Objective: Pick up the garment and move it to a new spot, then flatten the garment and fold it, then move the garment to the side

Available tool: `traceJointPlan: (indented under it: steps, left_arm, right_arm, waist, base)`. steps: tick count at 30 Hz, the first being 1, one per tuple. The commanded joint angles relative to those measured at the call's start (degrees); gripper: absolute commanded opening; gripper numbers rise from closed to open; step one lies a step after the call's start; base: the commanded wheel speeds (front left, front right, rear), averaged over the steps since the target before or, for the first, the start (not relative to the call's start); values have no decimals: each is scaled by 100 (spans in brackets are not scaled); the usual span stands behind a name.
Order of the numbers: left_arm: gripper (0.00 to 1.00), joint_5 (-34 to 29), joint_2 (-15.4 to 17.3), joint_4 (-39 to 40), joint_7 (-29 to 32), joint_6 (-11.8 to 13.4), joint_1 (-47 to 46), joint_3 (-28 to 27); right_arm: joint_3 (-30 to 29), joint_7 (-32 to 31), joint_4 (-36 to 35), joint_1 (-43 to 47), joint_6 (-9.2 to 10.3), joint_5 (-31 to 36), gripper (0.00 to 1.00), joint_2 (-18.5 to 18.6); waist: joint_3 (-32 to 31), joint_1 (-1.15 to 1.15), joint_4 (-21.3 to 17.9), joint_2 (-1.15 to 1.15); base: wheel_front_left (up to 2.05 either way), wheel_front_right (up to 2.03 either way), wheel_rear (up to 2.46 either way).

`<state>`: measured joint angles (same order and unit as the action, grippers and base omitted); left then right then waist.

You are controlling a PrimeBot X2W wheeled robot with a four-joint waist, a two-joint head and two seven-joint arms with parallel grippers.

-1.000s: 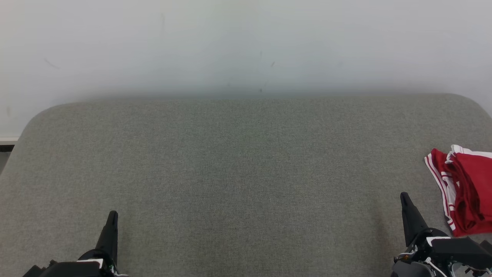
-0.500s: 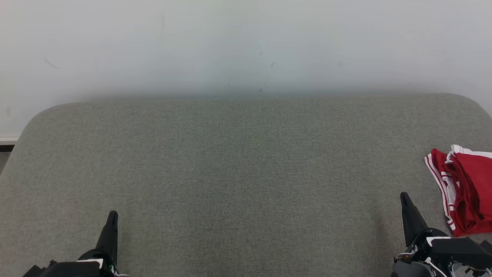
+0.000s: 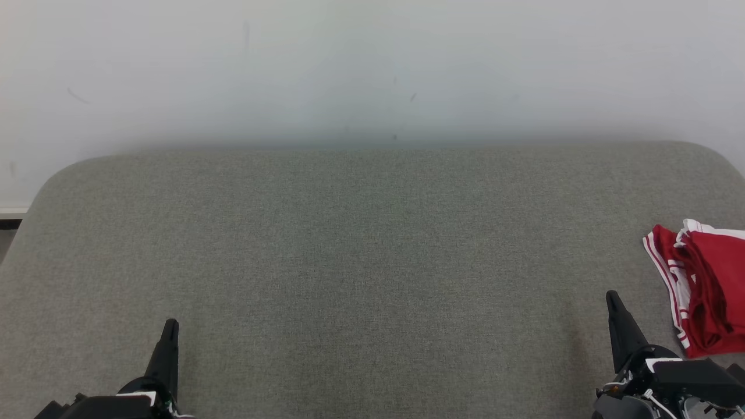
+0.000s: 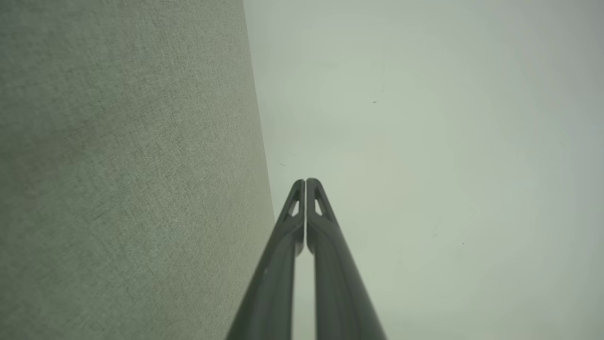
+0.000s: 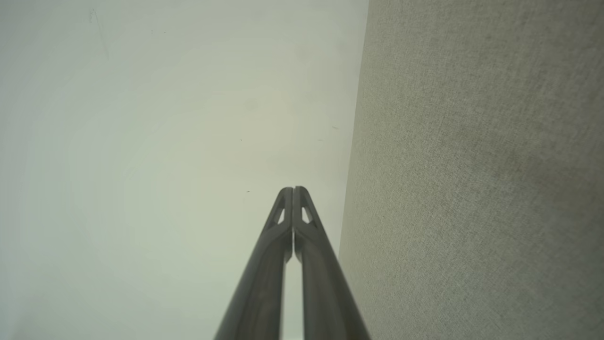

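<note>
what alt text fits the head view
A red garment with white stripes lies at the right edge of a grey fabric surface, before a pale wall. The left hand and right hand sit shut at the lower corners.

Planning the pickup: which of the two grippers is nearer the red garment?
The right gripper, at the head view's lower right: the red garment lies just beside it, while the left gripper sits far across the grey surface.

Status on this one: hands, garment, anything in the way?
Both hands shut, empty: left hand low left, right hand low right. Garment bunched on grey surface, far right, near right hand, not touching. Nothing between them.
</note>
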<state>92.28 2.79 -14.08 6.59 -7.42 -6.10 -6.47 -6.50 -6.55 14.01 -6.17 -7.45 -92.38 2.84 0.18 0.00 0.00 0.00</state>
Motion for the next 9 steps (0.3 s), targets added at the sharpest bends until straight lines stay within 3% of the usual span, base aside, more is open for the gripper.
traceJointPlan:
  steps: [1,9]
  left_arm:
    - [0,27,18,0,9,-20,-41,-13]
    - [0,27,18,1,9,-20,-41,-13]
  right_arm:
    - [-8,-14,3,-22,-6,-9,0,7]
    - [-8,-14,3,-22,-6,-9,0,7]
  waist:
    - [0,0,0,0]
    - [0,0,0,0]
  base:
    - [0,0,0]
    - [0,0,0]
